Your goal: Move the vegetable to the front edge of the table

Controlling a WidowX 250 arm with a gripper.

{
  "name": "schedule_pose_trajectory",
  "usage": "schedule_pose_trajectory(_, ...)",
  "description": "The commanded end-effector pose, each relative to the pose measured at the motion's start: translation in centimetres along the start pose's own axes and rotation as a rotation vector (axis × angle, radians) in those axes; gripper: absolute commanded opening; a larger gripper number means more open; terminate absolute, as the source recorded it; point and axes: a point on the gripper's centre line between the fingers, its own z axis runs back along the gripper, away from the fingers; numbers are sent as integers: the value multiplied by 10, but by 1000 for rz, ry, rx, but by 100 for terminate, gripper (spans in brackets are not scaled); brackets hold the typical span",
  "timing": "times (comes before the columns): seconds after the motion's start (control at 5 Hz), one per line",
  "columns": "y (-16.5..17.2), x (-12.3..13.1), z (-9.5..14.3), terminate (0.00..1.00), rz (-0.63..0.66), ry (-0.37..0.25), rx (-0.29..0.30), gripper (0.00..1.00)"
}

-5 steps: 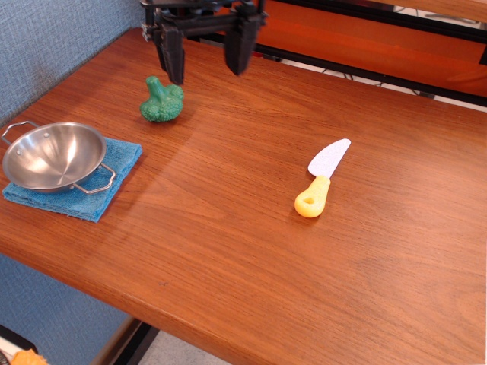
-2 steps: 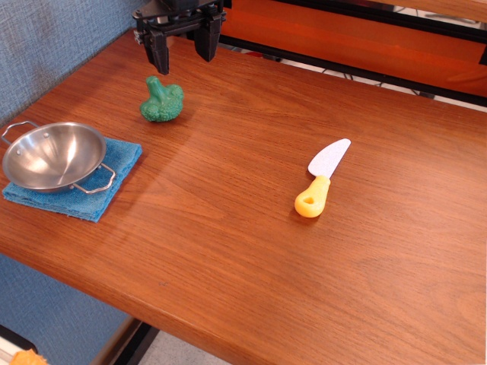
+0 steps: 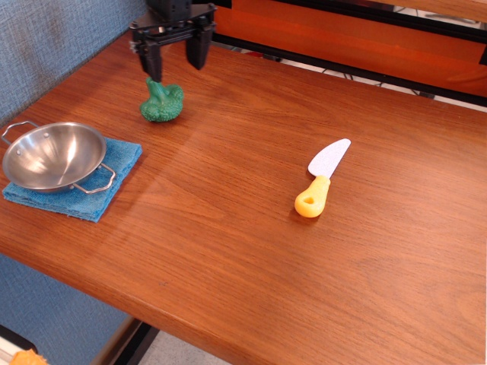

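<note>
Hovering claw: the gripper [image 3: 173, 67] hangs over the far-left part of the table [image 3: 251, 228], jaws spread wide and holding nothing, its left finger right above the vegetable's stalk.
Vegetable: the vegetable [image 3: 161, 102] lies on its bumpy head, stalk pointing up and far, near the far-left corner and well apart from the near edge where it belongs.
Risk, grasp: the rounded head could roll or squirt out if the fingers close off-centre or only on the thin stalk.
Risk, descent: a finger might land on the stalk and tip the toy instead of straddling it.
Risk, path: the bowl [image 3: 53, 155] on the blue cloth [image 3: 80, 186] sits near-left of the vegetable; a low carry could clip its rim.
Bowl contents: empty, as far as can be seen.
Knife: the yellow-handled knife [image 3: 321, 180] lies right, well apart.
</note>
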Motion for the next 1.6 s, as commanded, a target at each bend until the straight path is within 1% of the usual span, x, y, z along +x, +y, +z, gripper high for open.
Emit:
schedule_pose_trajectory(0.0,19,16,28,0,77,-12,-21,100)
schedule_pose_trajectory(0.2,13,13,13,0,85,17,-7,100)
schedule_pose_trajectory(0.6,16,10,5,0,95,30,6,100)
schedule_pose_trajectory(0.8,15,7,6,0,104,33,-2,0)
schedule_pose_trajectory(1.0,14,5,3,0,104,37,10,0)
schedule_pose_trajectory(1.2,17,5,18,0,109,22,-11,0)
schedule_pose_trajectory(1.4,16,0,41,0,116,-24,-5,0)
